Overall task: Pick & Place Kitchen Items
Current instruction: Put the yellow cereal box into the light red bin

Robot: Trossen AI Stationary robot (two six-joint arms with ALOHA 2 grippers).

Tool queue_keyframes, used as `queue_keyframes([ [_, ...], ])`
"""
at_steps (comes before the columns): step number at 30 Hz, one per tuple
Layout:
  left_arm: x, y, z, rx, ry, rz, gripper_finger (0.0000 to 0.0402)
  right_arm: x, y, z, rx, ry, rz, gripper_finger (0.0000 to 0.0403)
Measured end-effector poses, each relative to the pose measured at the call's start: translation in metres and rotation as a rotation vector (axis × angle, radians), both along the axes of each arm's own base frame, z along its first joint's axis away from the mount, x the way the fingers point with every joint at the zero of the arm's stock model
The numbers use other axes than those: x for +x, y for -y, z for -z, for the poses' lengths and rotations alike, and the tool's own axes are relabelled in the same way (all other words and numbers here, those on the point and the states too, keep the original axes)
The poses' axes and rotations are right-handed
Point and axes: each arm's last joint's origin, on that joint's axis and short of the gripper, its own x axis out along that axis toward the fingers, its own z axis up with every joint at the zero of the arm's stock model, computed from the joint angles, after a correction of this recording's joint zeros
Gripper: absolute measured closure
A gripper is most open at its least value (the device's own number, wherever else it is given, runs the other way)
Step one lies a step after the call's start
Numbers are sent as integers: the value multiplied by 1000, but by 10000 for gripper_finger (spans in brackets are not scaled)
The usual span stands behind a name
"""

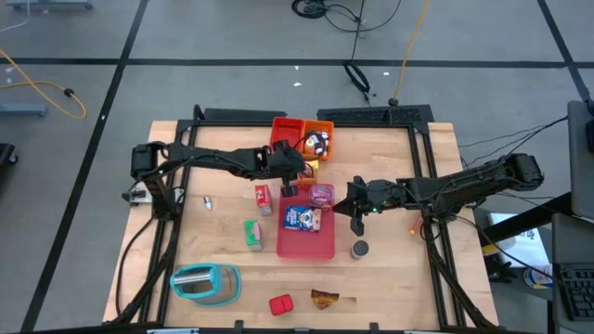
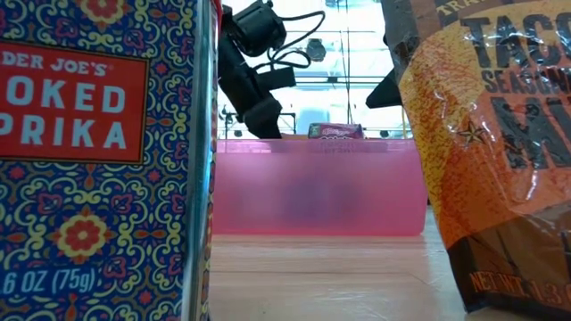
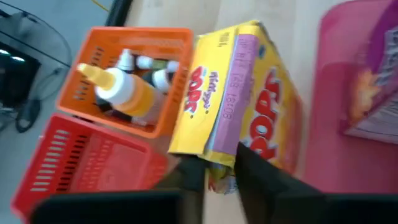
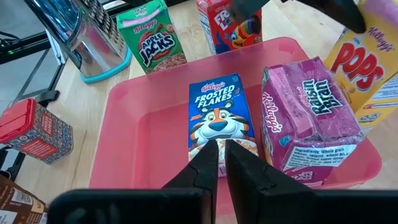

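Note:
A yellow Pops cereal box (image 3: 249,93) sits tilted beside the orange bin (image 3: 134,74), at the pink tray's far edge, and my left gripper (image 3: 217,165) is shut on its end; the high view shows that gripper (image 1: 295,181) by the box (image 1: 311,168). In the pink tray (image 4: 143,143) a blue Frosted Flakes box (image 4: 219,112) lies flat next to a pink Raisin Bran box (image 4: 308,118). My right gripper (image 4: 222,155) hovers shut above the tray's right side, pointing at the blue box, and appears to touch nothing. My left gripper pinches the yellow box's nearest end (image 3: 219,149) between its two fingers, one on each broad printed face, with the narrow lilac side toward the wrist camera. The fingers come slanting down from the table's left. Whether the box is clear of the table, I cannot tell.
Left of the tray stand a red Froot Loops box (image 1: 264,198) and a green Apple Jacks box (image 1: 252,232). A grey can (image 1: 359,249) stands right of the tray. Near the front edge are a teal-framed grater (image 1: 204,283), a red paprika tin (image 1: 280,303) and a brown packet (image 1: 325,299). A red bin (image 1: 286,130) sits at the back.

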Motion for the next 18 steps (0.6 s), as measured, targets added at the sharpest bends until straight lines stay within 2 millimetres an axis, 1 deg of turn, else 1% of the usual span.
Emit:
queue_keyframes([
  [1, 0, 0, 0, -8, -2, 2, 369, 0, 0, 0, 0, 0, 0, 381],
  [2, 0, 1, 0, -15, 0, 4, 384, 0, 0, 0, 0, 0, 0, 382],
  [3, 0, 1, 0, -15, -1, 4, 388, 0, 0, 0, 0, 0, 0, 382],
  [7, -1, 0, -1, -11, -2, 1, 388, 0, 0, 0, 0, 0, 0, 382],
  [9, -4, 1, -4, -4, -5, -4, 396, 0, 0, 0, 0, 0, 0, 383],
  [12, -7, 3, -11, 22, -2, -22, 396, 0, 0, 0, -1, 0, -1, 384],
  [14, -11, 5, -17, 36, -3, -27, 398, 0, 0, 0, -3, 0, -1, 384],
  [18, -18, 12, -37, 35, 60, -26, 398, 0, 0, 0, -9, -5, -4, 385],
])
